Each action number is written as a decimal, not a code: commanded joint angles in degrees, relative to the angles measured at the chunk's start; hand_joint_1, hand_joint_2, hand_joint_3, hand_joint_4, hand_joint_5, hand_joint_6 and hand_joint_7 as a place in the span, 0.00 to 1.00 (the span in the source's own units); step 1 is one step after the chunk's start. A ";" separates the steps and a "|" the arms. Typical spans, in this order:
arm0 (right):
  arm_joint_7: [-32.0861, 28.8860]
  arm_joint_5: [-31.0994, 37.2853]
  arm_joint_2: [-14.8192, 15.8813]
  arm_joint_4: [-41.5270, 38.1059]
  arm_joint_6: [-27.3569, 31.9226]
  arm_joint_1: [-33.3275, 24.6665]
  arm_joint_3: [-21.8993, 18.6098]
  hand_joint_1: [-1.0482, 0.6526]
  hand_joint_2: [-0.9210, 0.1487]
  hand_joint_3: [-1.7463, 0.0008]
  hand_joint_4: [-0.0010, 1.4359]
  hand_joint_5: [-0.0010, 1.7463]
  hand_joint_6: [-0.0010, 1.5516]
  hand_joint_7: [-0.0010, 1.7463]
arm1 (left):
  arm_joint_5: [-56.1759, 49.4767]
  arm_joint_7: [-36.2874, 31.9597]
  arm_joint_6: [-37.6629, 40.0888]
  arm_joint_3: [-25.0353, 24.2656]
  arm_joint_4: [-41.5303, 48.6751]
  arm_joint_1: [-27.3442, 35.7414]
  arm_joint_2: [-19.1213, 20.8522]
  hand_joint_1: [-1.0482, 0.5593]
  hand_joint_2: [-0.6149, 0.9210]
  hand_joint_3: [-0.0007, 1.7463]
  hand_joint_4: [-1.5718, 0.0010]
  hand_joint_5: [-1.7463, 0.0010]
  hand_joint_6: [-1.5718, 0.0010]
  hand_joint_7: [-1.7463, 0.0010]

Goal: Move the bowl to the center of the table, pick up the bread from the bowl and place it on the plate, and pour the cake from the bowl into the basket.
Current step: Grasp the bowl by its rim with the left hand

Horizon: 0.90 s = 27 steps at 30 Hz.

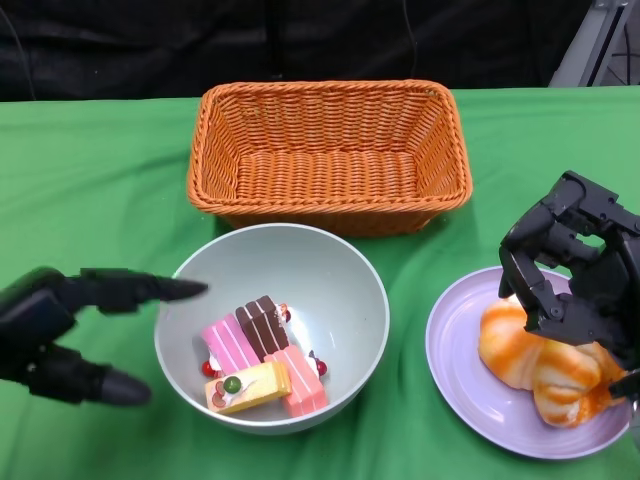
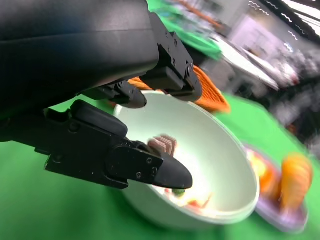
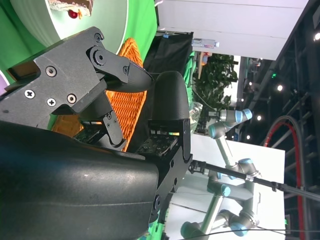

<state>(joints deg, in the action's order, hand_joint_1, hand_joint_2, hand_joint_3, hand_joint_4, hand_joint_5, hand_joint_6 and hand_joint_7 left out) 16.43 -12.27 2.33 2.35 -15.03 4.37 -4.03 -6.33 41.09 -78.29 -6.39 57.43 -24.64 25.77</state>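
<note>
Bread (image 1: 540, 362) on plate (image 1: 455, 385), right hand (image 1: 575, 265) released above, left hand (image 1: 70, 330) spread beside bowl (image 1: 345, 275).

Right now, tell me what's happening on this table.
The robot is partway through sorting food. The bread already lies on the purple plate, with the right hand just above it, holding nothing. The left hand is open beside the bowl, fingers apart and not yet gripping it. The cake pieces are in the bowl, which sits in front of the empty wicker basket, so the pouring is not yet done.
</note>
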 commanded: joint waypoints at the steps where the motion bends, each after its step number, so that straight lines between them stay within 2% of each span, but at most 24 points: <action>1: -0.58 -0.74 0.30 1.23 0.98 -0.54 -0.32 0.53 0.38 0.41 0.48 1.00 0.39 0.83 | -6.54 -6.86 -4.92 -0.57 1.83 -1.51 1.79 0.16 1.00 0.08 0.71 0.98 0.72 0.99; 10: -0.64 -1.17 0.15 1.20 1.96 -0.66 -0.45 0.53 0.39 0.40 0.48 1.00 0.39 0.82 | -27.32 -26.22 -10.40 -3.49 0.90 -2.91 1.94 0.22 1.00 0.08 0.62 0.96 0.65 0.97; 15: -0.48 -1.62 0.16 0.97 1.90 -0.65 -0.40 0.53 0.38 0.40 0.49 0.99 0.41 0.81 | -41.16 -41.09 -9.26 -1.45 -1.56 -3.88 3.39 0.24 1.00 0.08 0.56 0.95 0.60 0.97; 19: -0.39 -2.06 0.11 1.14 2.35 -0.79 -0.32 0.53 0.38 0.41 0.49 0.99 0.41 0.80 | -53.58 -57.64 -4.98 5.47 -3.53 -5.55 6.47 0.26 1.00 0.08 0.51 0.94 0.56 0.97; 23: -0.46 -1.89 -0.09 1.23 2.25 -0.84 -0.05 0.54 0.38 0.40 0.49 0.99 0.40 0.81 | -64.60 -77.00 1.40 16.08 -3.84 -8.92 10.14 0.26 1.00 0.10 0.46 0.93 0.51 0.96; 27: -0.74 -1.62 -0.13 1.41 2.47 -0.98 0.11 0.53 0.39 0.40 0.49 0.99 0.40 0.81 | -71.31 -92.07 6.32 26.63 -1.79 -13.23 12.63 0.26 1.00 0.08 0.44 0.92 0.47 0.96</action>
<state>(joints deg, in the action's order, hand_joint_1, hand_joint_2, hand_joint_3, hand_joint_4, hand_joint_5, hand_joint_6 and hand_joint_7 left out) 16.14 -13.39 2.23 2.93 -13.06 4.13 -3.78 -75.31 -45.49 -73.53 16.83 55.01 -35.55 36.02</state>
